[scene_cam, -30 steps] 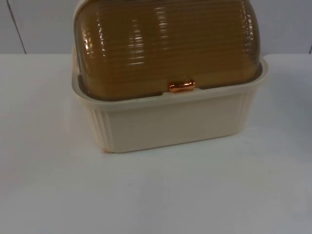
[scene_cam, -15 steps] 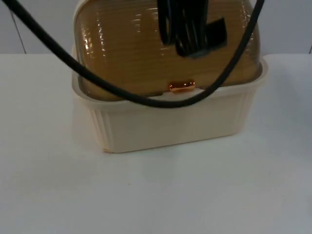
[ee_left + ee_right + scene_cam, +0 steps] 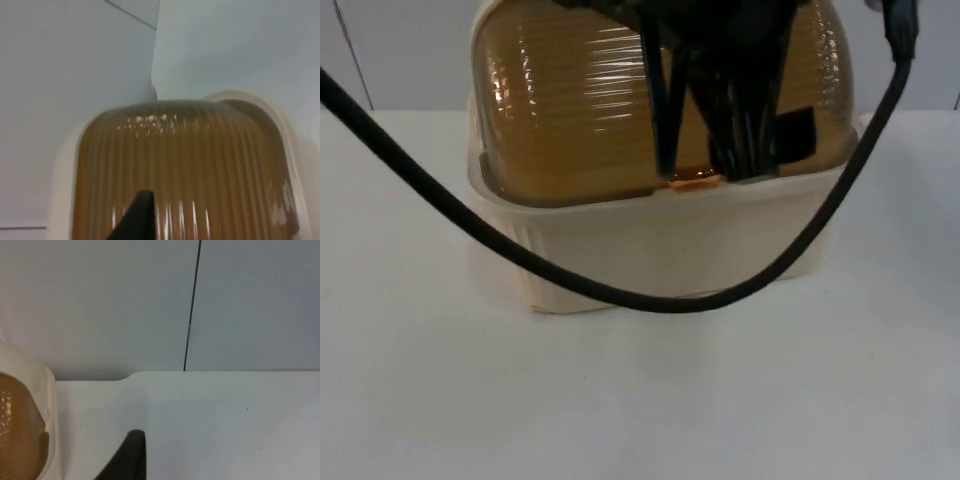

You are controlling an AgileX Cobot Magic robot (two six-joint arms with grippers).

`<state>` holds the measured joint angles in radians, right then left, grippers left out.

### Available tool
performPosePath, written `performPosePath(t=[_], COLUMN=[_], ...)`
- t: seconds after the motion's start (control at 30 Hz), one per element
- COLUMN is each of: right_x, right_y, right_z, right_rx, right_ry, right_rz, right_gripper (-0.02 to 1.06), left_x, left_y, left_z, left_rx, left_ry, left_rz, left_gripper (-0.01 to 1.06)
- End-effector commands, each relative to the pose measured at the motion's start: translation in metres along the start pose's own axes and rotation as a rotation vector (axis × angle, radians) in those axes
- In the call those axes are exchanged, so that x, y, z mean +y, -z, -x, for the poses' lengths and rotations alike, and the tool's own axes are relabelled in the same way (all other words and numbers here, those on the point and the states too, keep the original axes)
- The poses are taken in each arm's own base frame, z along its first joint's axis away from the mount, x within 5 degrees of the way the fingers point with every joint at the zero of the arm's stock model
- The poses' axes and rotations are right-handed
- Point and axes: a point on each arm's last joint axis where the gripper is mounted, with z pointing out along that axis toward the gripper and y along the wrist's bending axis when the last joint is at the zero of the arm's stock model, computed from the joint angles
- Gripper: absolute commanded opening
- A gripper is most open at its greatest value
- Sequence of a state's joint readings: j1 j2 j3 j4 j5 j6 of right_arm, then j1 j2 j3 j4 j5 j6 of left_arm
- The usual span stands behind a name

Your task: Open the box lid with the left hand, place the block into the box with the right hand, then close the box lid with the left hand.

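Left tool [image 3: 705,170] hangs at closed box lid [image 3: 580,110] handle [image 3: 695,179]

a cream box [image 3: 660,250] with fluted walls and a flared rim is seen standing upright on the white surface [image 3: 640,400], close to the grey partition. its domed, ribbed, amber see-through lid [image 3: 570,110] is shut down inside the rim, and a small copper-coloured handle [image 3: 695,179] is fixed at the lid's front edge.
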<state>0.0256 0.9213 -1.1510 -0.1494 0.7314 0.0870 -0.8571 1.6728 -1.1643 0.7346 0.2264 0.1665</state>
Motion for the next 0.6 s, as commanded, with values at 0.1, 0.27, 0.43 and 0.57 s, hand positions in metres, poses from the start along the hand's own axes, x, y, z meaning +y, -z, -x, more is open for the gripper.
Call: performPosePath(t=[0.1,0.27,0.43,0.57], right_x=[-0.001,-0.001,-0.001,-0.001], right_y=[0.001,0.001,0.001,0.001], right_z=[0.003,0.003,0.003,0.003], right_rx=[-0.025,-0.025,-0.025,-0.025], right_ry=[0.011,0.011,0.011,0.011], right_rz=[-0.004,-0.004,-0.004,-0.004], right_gripper=[1.05,1.05,1.05,1.05], left_x=[-0.019,-0.043,-0.049,-0.050], left_y=[-0.007,-0.010,-0.010,-0.012], left_z=[-0.011,-0.020,-0.022,-0.026], left_rx=[0.016,-0.040,-0.064,-0.036], left_ry=[0.000,-0.007,-0.007,0.028], left_rz=[-0.052,-0.107,-0.123,-0.130], left_gripper=[1.04,1.04,1.04,1.04])
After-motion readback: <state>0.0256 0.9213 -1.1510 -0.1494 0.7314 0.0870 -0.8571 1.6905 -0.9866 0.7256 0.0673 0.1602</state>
